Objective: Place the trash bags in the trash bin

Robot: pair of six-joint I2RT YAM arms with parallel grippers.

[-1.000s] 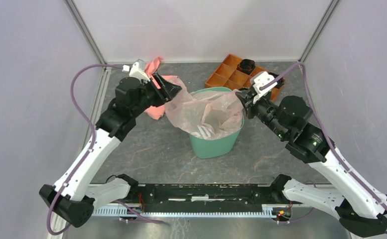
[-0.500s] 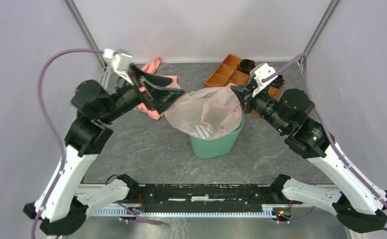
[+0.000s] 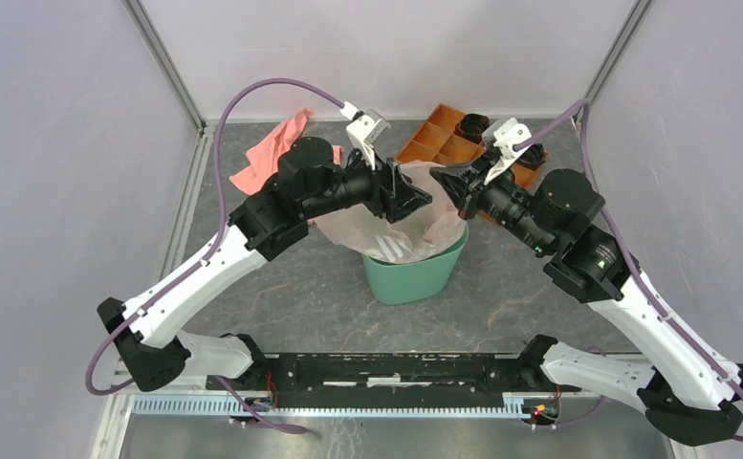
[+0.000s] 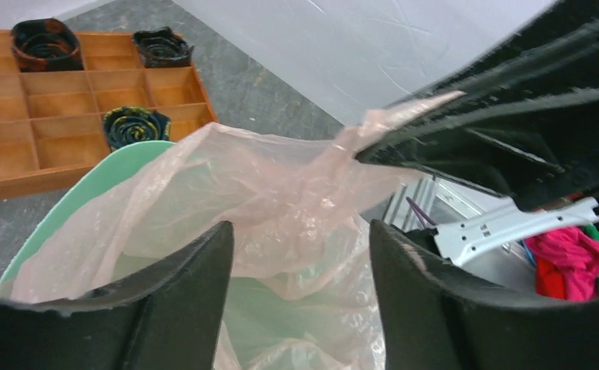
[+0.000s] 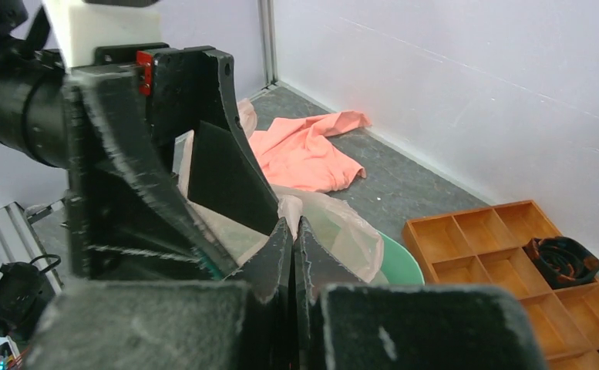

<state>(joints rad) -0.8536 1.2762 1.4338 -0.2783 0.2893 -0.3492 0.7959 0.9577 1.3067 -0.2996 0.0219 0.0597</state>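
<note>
One pink trash bag (image 3: 343,229) draped in the trash bin (image 3: 415,277), left fingers (image 4: 180,308) spread apart above it, right fingers (image 5: 277,262) pinching its edge

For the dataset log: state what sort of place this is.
Likely a lab robot cell: plain white walls, two arms bolted to the table, staged props: trash bin, trash bag, orange tray.

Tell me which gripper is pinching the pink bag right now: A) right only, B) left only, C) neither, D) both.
A: the right gripper is shut on a raised corner of the bag, while the left gripper hangs open over the bin, its fingers wide apart with loose film between them.
</note>
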